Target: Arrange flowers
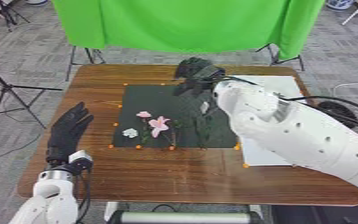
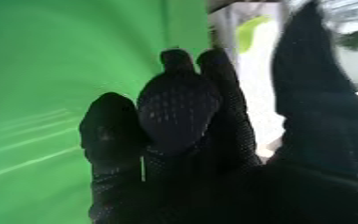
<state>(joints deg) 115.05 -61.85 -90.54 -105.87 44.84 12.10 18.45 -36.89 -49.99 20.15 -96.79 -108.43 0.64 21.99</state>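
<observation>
One brown, wood-grained table point(image 1: 175, 175); rippled green cloth point(image 1: 175, 25) hangs beyond its twelve; flat, dark mat point(image 1: 140, 100). Left hand point(image 1: 66, 131), at the table's nine, has straight fingers; right hand point(image 1: 193, 72) is at the mat's one. Toward the mat's eight, a star-shaped pink flower point(image 1: 159, 124); nearby, a ruffled white flower point(image 1: 130, 133). Right wrist view: pimpled fabric, fingers curled close together, thumb point(image 2: 313, 100) apart

Brown table point(image 1: 158, 175): dark mat point(image 1: 144, 100), white sheet point(image 1: 266, 156), perhaps paper.
</observation>
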